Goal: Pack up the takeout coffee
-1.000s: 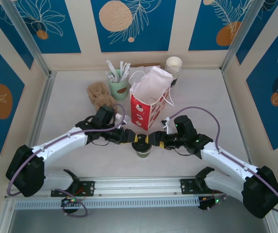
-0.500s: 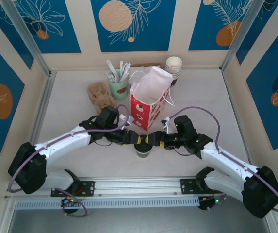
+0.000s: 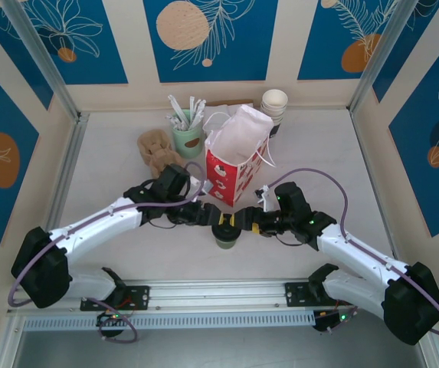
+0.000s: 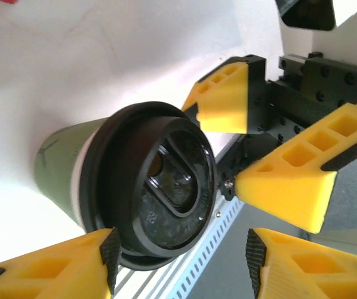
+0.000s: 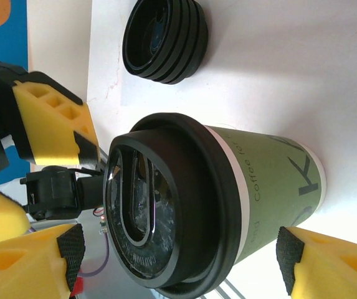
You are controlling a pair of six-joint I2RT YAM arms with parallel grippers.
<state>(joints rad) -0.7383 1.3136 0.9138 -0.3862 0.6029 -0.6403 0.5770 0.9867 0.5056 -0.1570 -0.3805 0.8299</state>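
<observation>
Top view first: the takeout coffee (image 3: 225,230) stands upright on the table (image 3: 112,184), caught between two sets of fingertips. The left gripper (image 3: 210,220) sits at one side of it and the right gripper (image 3: 244,224) at the other. Just past the fingertips, a red-and-white paper bag (image 3: 234,161) stands with its mouth open.

Over to the left wrist. The left fingers (image 4: 47,277) are spread, not clamped. The coffee's black lid rests against the dark pad (image 4: 111,258) of one finger, while the other finger stands clear of it with a plain gap. Across the lid, the right arm's yellow fingers (image 4: 228,99) sit just beside the rim.

Now the right wrist. The right fingers (image 5: 22,265) are wide apart, and the coffee sits right ahead of the tips, lid toward one pad and base toward the other. The lid-side pad is clear of it. At the base side I cannot tell whether there is contact. Beyond the coffee, farther from the fingertips, lies a stack of black lids (image 5: 166,40).
</observation>
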